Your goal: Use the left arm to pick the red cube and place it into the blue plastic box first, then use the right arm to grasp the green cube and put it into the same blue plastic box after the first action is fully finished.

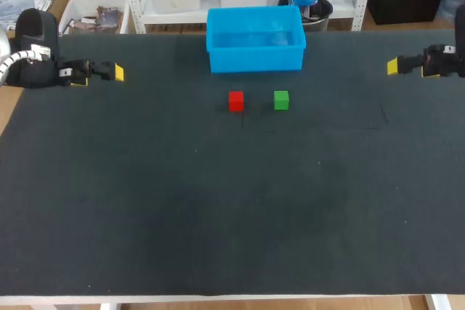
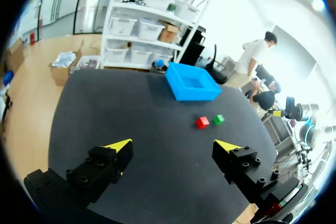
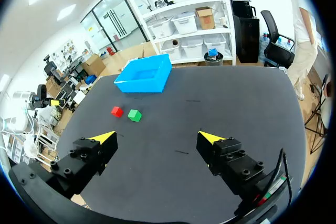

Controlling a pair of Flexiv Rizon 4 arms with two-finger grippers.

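The red cube sits on the table just above the centre of the frame, the green cube near its right side but not touching, and the blue box is at upper middle. The left gripper hangs at upper left and the right gripper at upper right, both well apart from the cubes, fingers spread wide and holding nothing

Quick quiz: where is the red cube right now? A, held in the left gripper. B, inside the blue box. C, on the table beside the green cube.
C: the red cube sits on the table beside the green cube, in front of the blue box.
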